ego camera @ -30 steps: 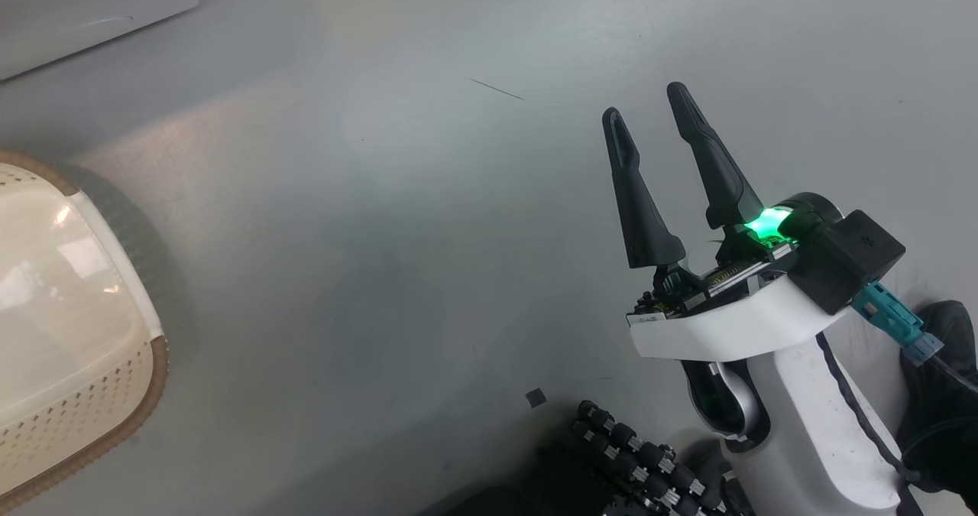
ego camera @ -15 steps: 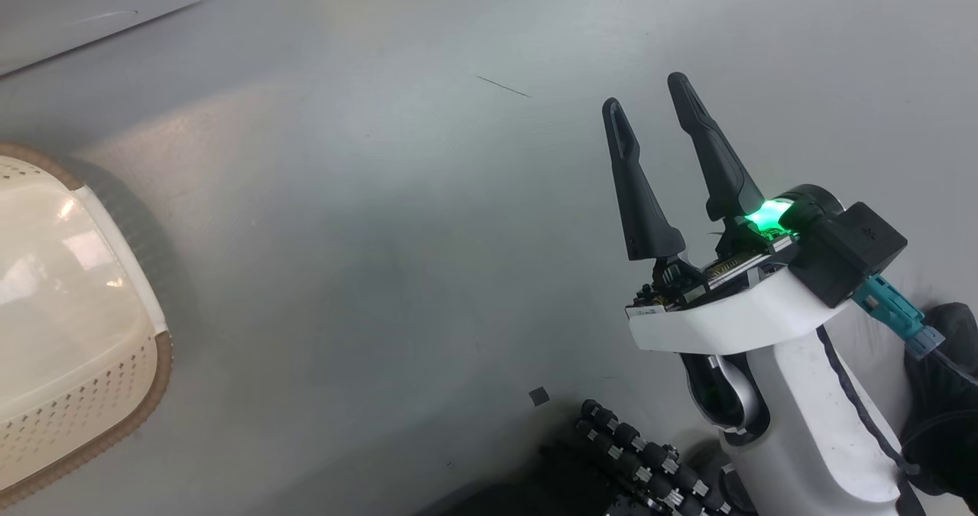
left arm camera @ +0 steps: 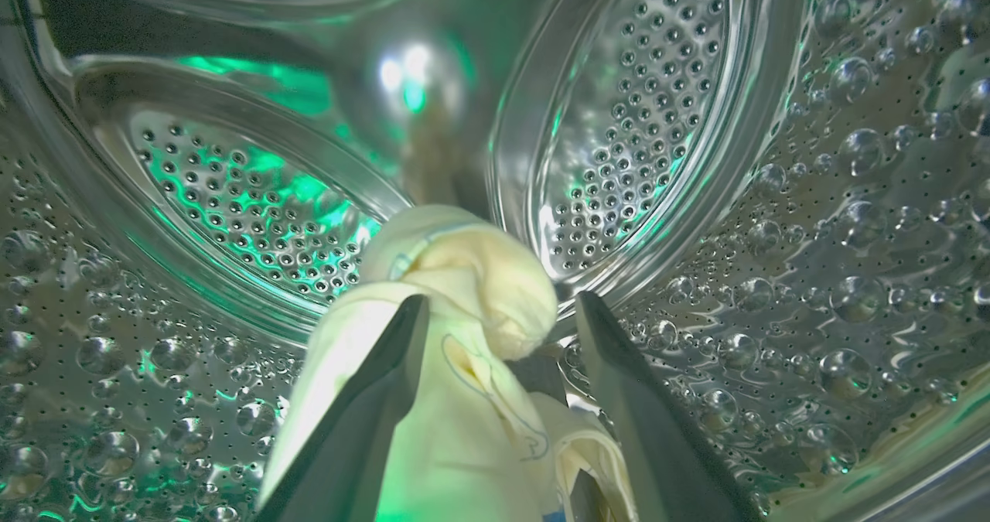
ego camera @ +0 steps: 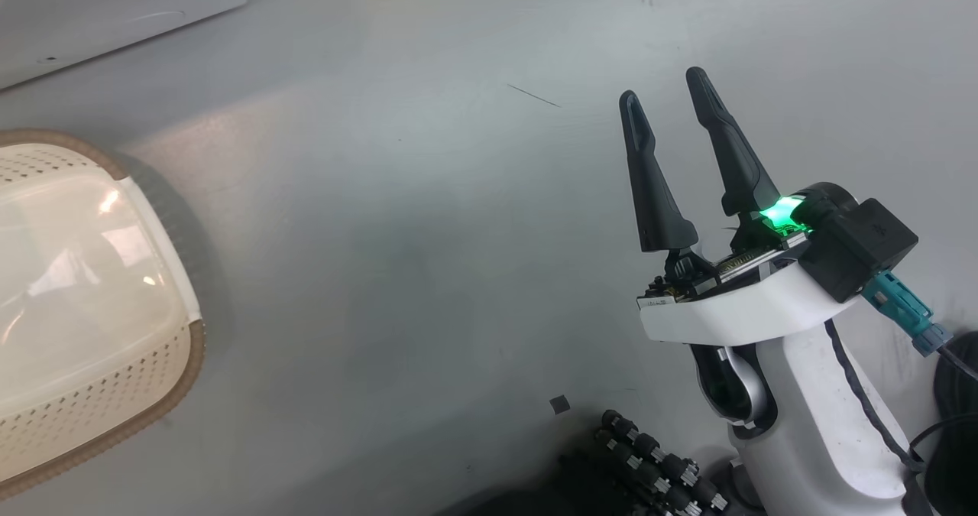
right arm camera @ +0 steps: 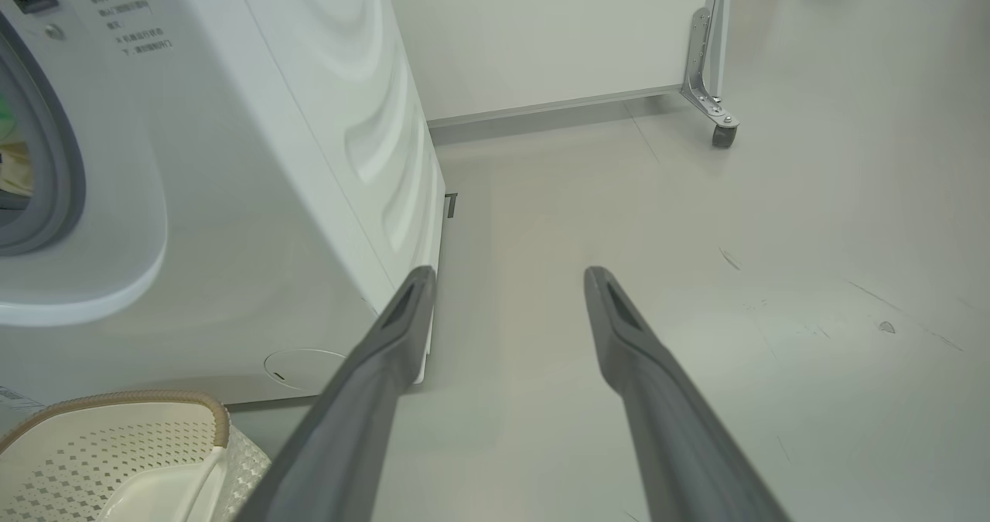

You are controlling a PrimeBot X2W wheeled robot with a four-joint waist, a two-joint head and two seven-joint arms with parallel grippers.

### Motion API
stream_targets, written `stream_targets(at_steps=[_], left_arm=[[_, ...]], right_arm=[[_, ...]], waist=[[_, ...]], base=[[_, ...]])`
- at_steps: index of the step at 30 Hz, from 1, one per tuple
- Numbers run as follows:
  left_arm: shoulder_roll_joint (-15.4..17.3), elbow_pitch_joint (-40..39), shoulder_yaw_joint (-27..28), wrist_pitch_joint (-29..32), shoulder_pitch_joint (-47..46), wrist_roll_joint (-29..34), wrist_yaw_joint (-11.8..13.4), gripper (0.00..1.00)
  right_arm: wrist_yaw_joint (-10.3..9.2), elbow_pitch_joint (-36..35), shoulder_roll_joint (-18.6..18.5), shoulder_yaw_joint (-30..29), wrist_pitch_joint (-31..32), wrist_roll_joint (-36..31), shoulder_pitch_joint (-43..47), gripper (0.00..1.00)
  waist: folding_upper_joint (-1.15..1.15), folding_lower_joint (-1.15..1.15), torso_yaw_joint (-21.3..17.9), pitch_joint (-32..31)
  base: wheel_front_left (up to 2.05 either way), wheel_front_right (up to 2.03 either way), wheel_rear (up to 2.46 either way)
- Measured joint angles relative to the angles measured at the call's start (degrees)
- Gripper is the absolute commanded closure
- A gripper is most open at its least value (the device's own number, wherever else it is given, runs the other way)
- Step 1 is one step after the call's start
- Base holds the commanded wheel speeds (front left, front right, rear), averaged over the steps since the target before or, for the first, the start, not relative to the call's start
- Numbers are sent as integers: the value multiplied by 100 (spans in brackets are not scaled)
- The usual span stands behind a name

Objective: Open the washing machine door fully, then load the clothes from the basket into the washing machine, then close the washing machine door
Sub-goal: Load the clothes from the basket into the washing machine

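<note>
Deep inside the perforated steel drum [left arm camera: 812, 236] of the big white front-loading washing machine [right arm camera: 232, 158], my left gripper [left arm camera: 501, 298] is released: its two long dark fingers stand wide apart and grip nothing. One soft cream-yellow fabric garment [left arm camera: 472, 398], marked with a thin dark line drawing, lies bunched between them. It rests against the finger on the left of my wrist view and stays clear of the other.

Outside, several short lines of small grey lettering [right arm camera: 128, 19] are printed on the machine's front, above the grey rubber gasket [right arm camera: 66, 143]. They are too small for me to read.

My right gripper [right arm camera: 509, 272] hangs over the pale grey floor [right arm camera: 696, 313] beside the machine, its two fingers parted with nothing between them. One small rectangular cream plastic basket [right arm camera: 131, 397], with perforated sides and a brown woven-look rim, stands on the floor just before the machine's front, one white handle showing. Farther off, one small caster [right arm camera: 723, 131] sits under a white panel
</note>
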Motion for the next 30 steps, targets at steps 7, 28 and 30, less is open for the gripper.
stream_targets(at_steps=[7,28,30], left_arm=[[-15,33,-3,-99,3,-52,-82,0],[-691,-438,453,-978,2037,-611,-73,0],[-835,-554,490,-1126,2336,-675,-26,0]], right_arm=[[0,29,-1,-33,0,-49,0,0],[-41,149,-14,-388,0,-325,14,0],[-41,186,-16,-460,0,-398,21,0]], waist=[[0,0,201,-107],[0,0,735,-585],[0,0,796,-641]], base=[[0,0,0],[0,0,0],[0,0,0]])
